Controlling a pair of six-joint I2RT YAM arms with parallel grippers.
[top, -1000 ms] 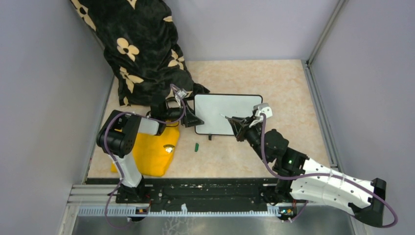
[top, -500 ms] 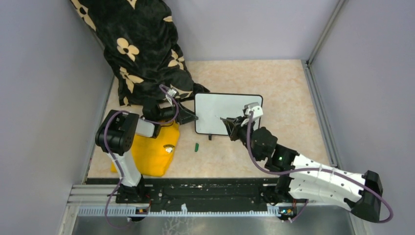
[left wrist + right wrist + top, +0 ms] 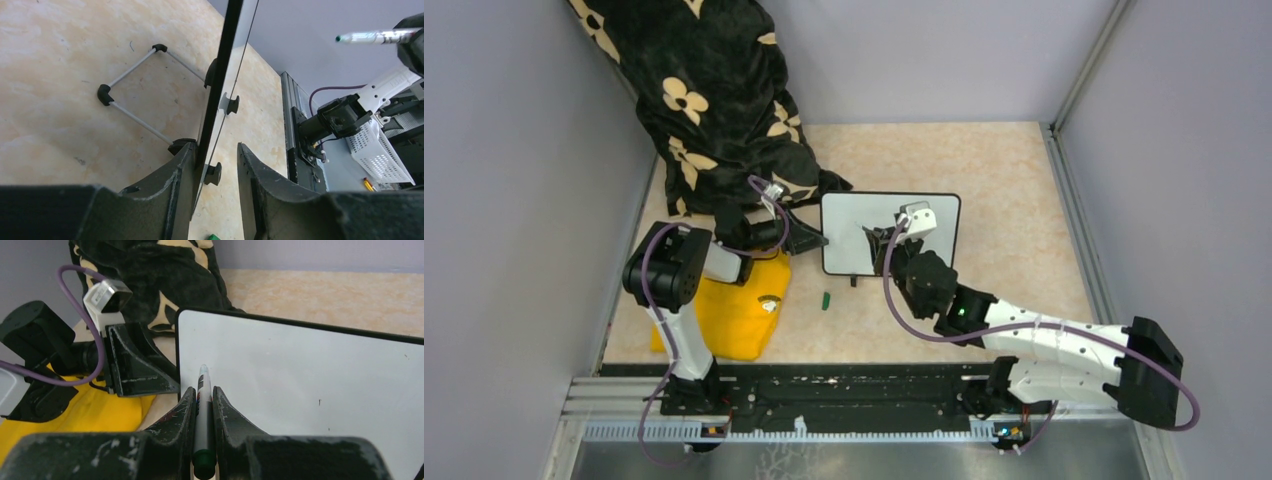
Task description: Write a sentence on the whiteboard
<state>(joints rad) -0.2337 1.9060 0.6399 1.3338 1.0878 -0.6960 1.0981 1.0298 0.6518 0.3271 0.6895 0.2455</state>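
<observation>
**A:** So, where's the small white whiteboard (image 3: pixel 849 235) w/ the thin black frame & rounded corners?

**B:** Middle of the beige marbled tabletop (image 3: pixel 1004 180). It stands on its lower edge, face toward the arms. A thin wire stand w/ black corner pieces (image 3: pixel 104 94) sits behind it.

**A:** Left gripper (image 3: pixel 817 238)?

**B:** At the board's left edge, jaws part-way apart & astride the frame. In the left wrist view one black finger (image 3: pixel 177 185) lies against the back side. The other is clear of the front, w/ a gap. So not clamped.

**A:** And the right gripper (image 3: pixel 202 392)?

**B:** In front of the board, toward its upper left. It's nipped tight on a white-barrelled marker w/ green tip (image 3: pixel 202 377), barrel between both fingers. The tip aims at the board, but in the left wrist view it's apart from the face.

**A:** What does the face look like?

**B:** Plain white in the right wrist view, bar a couple of tiny dark specks.

**A:** Other bits?

**B:** A small green pen cap (image 3: pixel 825 300) lies on the table just on the near side of the board. A crumpled yellow cloth (image 3: pixel 729 315) is under the left arm, left of the board. A black fabric w/ cream flower print (image 3: pixel 714 110) is heaped in the far-left corner, reaching down close to the left gripper.
</observation>
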